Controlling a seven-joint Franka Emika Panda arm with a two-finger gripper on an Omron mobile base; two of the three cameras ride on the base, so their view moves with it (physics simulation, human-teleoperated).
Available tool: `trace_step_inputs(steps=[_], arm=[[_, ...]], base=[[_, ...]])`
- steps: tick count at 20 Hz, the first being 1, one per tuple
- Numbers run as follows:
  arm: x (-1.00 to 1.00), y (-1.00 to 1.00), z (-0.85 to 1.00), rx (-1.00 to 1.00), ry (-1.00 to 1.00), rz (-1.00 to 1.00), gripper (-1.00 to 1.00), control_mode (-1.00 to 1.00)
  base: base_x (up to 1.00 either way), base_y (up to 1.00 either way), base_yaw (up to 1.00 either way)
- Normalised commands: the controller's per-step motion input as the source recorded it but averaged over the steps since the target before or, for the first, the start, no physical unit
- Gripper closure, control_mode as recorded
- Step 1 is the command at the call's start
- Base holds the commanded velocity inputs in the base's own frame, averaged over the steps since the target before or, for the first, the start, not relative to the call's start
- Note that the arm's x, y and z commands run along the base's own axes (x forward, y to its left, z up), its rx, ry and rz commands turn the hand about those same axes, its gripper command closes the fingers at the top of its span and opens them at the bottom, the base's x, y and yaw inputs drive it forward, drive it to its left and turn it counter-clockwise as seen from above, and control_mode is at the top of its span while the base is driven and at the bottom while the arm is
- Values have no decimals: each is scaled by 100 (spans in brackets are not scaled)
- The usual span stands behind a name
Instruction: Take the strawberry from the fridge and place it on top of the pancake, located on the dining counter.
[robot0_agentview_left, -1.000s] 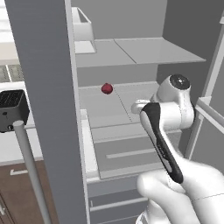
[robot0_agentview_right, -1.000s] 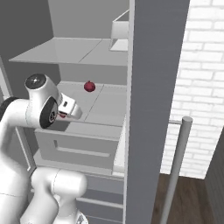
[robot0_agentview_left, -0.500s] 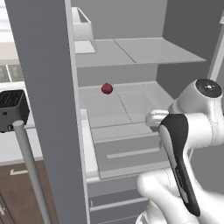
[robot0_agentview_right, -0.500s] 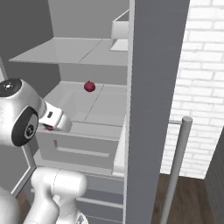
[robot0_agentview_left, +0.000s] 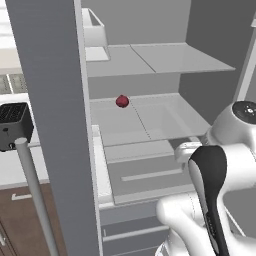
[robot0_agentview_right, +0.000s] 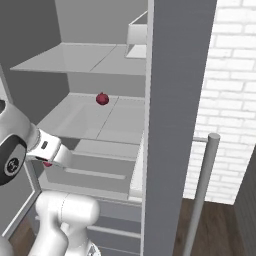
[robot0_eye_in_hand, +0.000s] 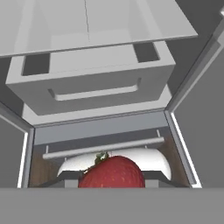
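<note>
Maroon fruit (robot0_agentview_left: 122, 101) on fridge (robot0_agentview_left: 50, 100) shelf.

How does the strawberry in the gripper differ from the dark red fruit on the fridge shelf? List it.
The strawberry is bright red with green leaves; the dark red fruit is maroon and round.
The strawberry sits in the gripper outside the fridge; the dark red fruit rests on the middle shelf.
Both are small red fruits.

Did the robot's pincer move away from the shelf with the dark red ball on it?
Yes. The pincer pulled back out of the fridge, away from the dark red fruit, and now sits lower, before the drawer, gripping the strawberry.
</note>
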Motion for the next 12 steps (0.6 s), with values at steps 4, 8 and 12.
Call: trace_step_inputs(steps=[4,8,12], arm=[[0,0,0,0,0,0,100,-100],[0,0,0,0,0,0,100,-100],[-21,1,-1,0,0,-1,100,-100]], base=[[0,0,0],[0,0,0],[0,0,0]])
